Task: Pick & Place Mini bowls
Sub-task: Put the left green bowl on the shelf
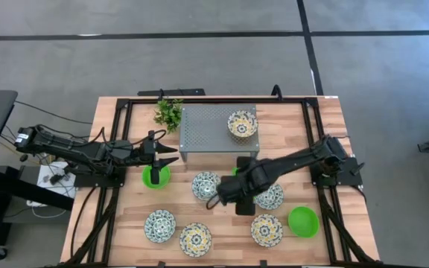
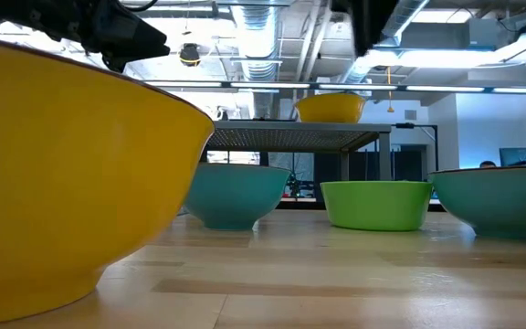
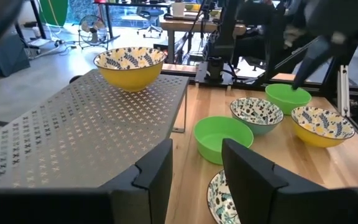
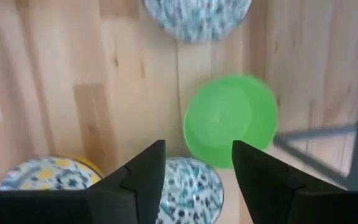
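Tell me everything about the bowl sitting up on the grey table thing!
The bowl on the stand is small and round, yellow outside, white inside with a blue and yellow flower pattern. It looks glazed, like ceramic. It sits upright and empty near one corner of the grey perforated metal stand, above the other bowls. Only the stand touches it; neither gripper is on it.

I'm working in a robotics lab/open office: exposed ceiling ducts (image 2: pixel 261 37) and strip lights running overhead, office chairs (image 3: pixel 149 21) and a floor fan (image 3: pixel 94 26) sitting behind, concrete floor (image 1: pixel 199 63) surrounding my wooden surface (image 1: pixel 222 246).
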### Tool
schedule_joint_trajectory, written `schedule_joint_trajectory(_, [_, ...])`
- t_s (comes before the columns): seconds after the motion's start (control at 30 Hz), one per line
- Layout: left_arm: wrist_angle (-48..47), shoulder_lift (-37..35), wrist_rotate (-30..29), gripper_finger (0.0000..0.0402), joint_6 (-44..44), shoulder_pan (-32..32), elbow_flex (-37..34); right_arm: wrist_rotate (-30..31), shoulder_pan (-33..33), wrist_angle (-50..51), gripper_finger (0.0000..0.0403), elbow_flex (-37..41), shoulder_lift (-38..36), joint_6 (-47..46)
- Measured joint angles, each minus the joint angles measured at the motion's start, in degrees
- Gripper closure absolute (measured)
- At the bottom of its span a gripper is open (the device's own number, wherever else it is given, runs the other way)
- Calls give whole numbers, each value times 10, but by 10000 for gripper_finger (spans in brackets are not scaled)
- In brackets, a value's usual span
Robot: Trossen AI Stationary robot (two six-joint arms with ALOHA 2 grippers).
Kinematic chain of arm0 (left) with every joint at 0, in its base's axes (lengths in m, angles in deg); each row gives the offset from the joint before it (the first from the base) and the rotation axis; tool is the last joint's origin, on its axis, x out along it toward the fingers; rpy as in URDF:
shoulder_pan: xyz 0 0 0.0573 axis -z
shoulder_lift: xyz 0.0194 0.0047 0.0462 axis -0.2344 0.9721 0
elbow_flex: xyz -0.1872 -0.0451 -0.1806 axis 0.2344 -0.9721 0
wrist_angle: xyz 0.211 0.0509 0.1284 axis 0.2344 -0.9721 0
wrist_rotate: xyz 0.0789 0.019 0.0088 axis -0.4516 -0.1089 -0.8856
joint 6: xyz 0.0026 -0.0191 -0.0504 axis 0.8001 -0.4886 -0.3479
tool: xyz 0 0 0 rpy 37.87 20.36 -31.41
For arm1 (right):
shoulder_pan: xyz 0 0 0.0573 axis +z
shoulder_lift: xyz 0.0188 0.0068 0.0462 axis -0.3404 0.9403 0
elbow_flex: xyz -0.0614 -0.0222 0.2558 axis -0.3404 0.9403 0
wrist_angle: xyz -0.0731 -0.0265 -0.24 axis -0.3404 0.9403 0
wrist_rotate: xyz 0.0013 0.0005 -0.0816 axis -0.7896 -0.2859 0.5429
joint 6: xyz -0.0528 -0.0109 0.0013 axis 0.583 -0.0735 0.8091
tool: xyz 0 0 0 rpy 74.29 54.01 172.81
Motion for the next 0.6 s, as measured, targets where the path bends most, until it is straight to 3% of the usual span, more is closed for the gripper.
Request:
schedule_joint_trajectory(0.37, [0, 0, 100, 262, -6, 0, 0, -8, 20, 4, 277, 93, -23, -24])
schedule_joint_trajectory(0.47, [0, 0, 113, 262, -6, 0, 0, 6, 21, -37, 293, 145, -78, -24])
schedule_joint_trajectory(0.6, [1, 0, 114, 262, -6, 6, 0, 11, 18, -177, 307, 278, -193, -24])
